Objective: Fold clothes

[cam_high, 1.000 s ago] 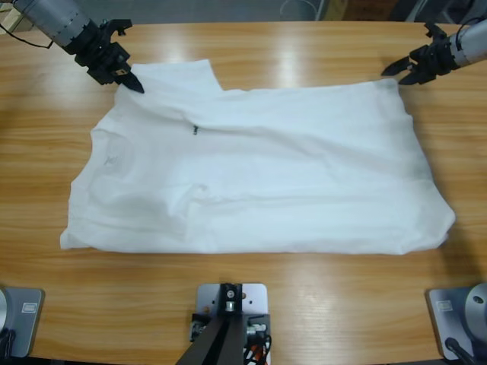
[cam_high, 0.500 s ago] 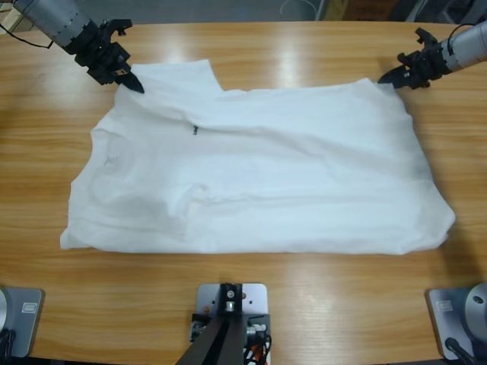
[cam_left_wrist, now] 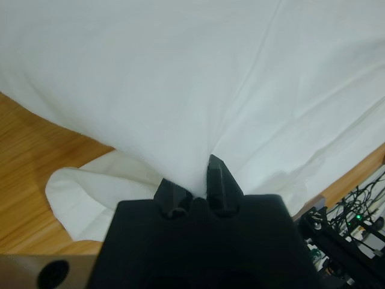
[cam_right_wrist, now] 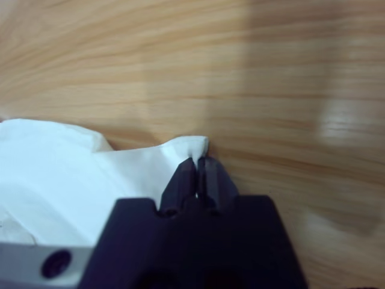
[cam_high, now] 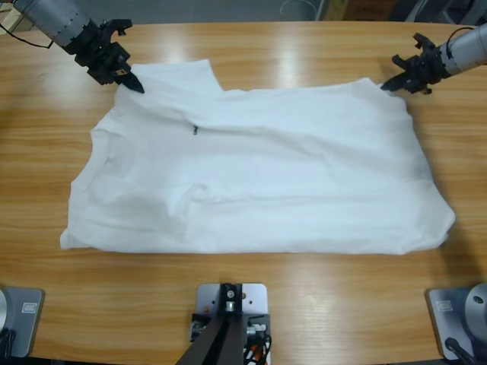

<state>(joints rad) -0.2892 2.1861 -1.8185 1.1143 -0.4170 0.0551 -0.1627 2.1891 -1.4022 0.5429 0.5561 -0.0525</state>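
The clothes are one white T-shirt [cam_high: 259, 175] spread flat on the wooden table [cam_high: 251, 46], neck end to the left, with a tiny dark print [cam_high: 194, 130] on the chest. My left gripper [cam_high: 137, 86] sits at the shirt's far left sleeve edge. In the left wrist view it [cam_left_wrist: 195, 183] is shut with the fabric [cam_left_wrist: 180, 72] pinched between the jaws. At the far right hem corner, my right gripper [cam_high: 385, 85] is shut on the shirt. The right wrist view shows that corner [cam_right_wrist: 194, 146] poking up between the closed jaws of the gripper [cam_right_wrist: 195, 168].
Bare wood runs along the table's back edge between the two arms and along the front edge [cam_high: 327, 296] below the shirt. Cables and electronics [cam_left_wrist: 355, 223] show past the table edge in the left wrist view.
The right gripper has shifted a little onto the shirt's far right corner and its jaws have closed on it. The left gripper and the shirt have stayed put.
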